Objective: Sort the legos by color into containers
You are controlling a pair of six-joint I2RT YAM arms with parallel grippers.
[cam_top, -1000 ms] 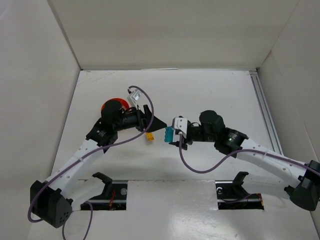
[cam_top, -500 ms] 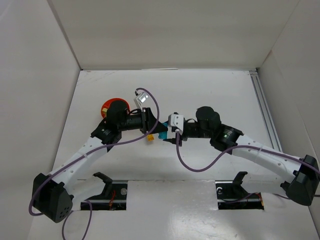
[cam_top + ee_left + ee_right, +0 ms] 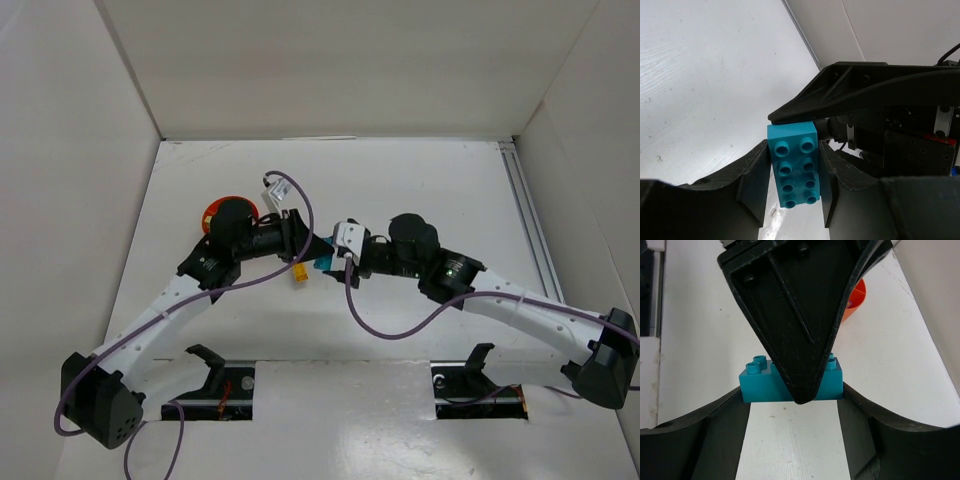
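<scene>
Left fingers (image 3: 756, 176) on teal brick (image 3: 792, 172) — eight studs

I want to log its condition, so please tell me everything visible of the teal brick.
The teal brick is glossy plastic, two studs by four, with no visible damage. It is held between both arms: the left fingers press its long sides, the right fingers hold its short ends.
</scene>
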